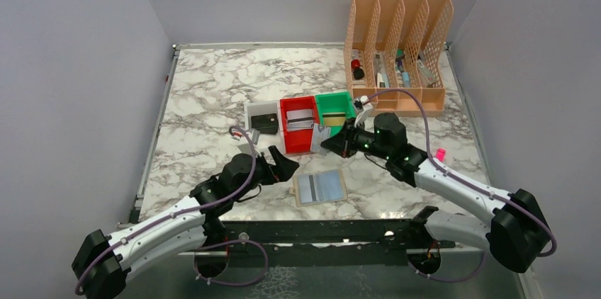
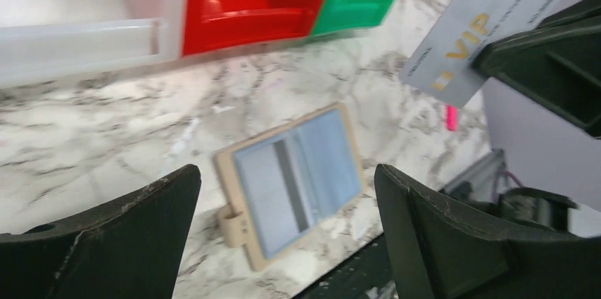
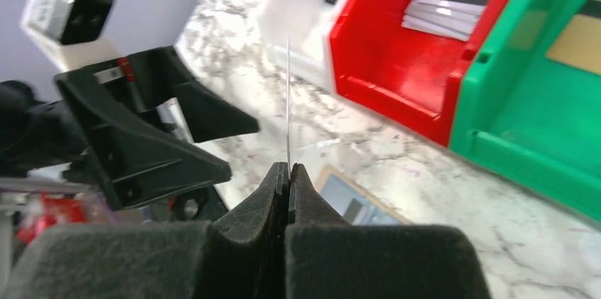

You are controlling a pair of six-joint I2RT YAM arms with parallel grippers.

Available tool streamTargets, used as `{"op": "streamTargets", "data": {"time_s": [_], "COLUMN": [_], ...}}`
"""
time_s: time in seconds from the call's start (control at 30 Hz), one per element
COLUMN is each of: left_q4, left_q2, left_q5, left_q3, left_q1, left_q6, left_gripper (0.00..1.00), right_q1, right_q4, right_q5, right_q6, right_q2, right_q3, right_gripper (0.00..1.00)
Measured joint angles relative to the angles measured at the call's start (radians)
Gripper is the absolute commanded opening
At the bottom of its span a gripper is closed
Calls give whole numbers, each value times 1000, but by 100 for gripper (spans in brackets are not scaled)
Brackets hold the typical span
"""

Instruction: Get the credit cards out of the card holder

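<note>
Left end effector (image 1: 287,166) is hovering wide open over the marbled surface (image 1: 205,100), beside three plastic trays, white (image 1: 248,109), red (image 1: 296,145) and green (image 1: 333,96). One opened tan folding card holder (image 1: 319,187) is lying flat on the surface. Right end effector (image 3: 289,168) is pinching one silvery-grey plastic credit card (image 2: 468,37) aloft.

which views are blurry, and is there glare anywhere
Top external: sharp, evenly lit. Left wrist: soft overall, white tray washed out, yet VIP print on the grey credit card reads. Right wrist: right gripper blurred up close, red tray soft.
</note>
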Motion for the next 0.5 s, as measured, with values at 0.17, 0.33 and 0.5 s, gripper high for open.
{"op": "streamTargets", "data": {"time_s": [0.17,0.33,0.5], "left_q4": [-189,-306,-381], "left_q2": [-51,-97,-101], "left_q5": [-107,-194,-238], "left_q3": [21,39,48], "left_q1": [0,2,4], "left_q6": [34,52,61], "left_gripper": [99,99,99], "right_q1": [7,93,277], "right_q4": [-154,-282,-329], "right_q5": [93,288,571], "right_q6": [-122,-248,-406], "right_q2": [108,213,338], "right_q3": [132,299,467], "right_gripper": [1,1,1]}}
